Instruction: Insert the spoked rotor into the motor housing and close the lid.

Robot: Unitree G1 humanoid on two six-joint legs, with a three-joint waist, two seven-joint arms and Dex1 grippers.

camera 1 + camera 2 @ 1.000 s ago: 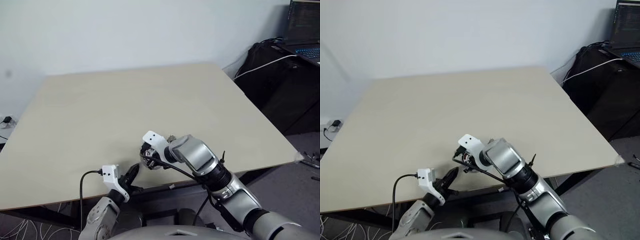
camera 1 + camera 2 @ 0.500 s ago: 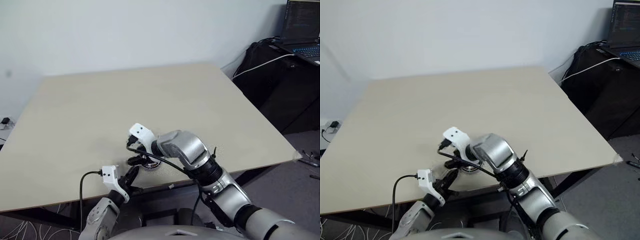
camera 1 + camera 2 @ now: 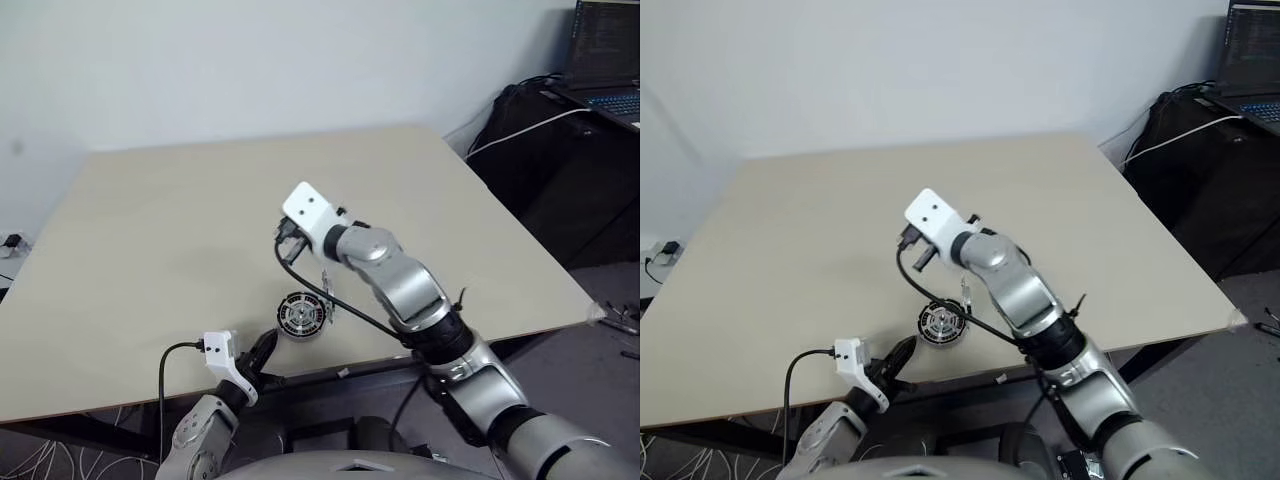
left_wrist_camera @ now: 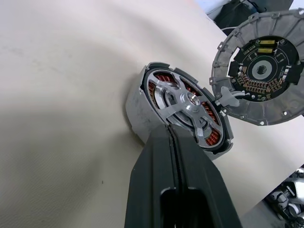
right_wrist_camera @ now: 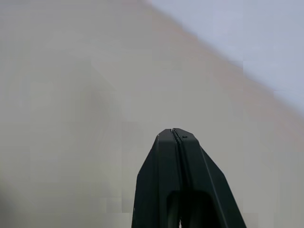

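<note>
Left gripper [image 3: 268, 350]: you have it low at the table's near edge, fingers pressed together on nothing, tips just short of the housing.
Motor housing [image 4: 183, 114]: it sits near the table's [image 3: 180, 240] near edge, left of centre, copper windings showing.
Spoked rotor [image 4: 187, 102]: you can see it seated inside the housing.
Lid [image 4: 259, 66]: it lies just right of the housing, inner face and circuit board showing.
Right gripper [image 5: 173, 133]: raised above the table beyond the housing, fingers closed, empty.
</note>
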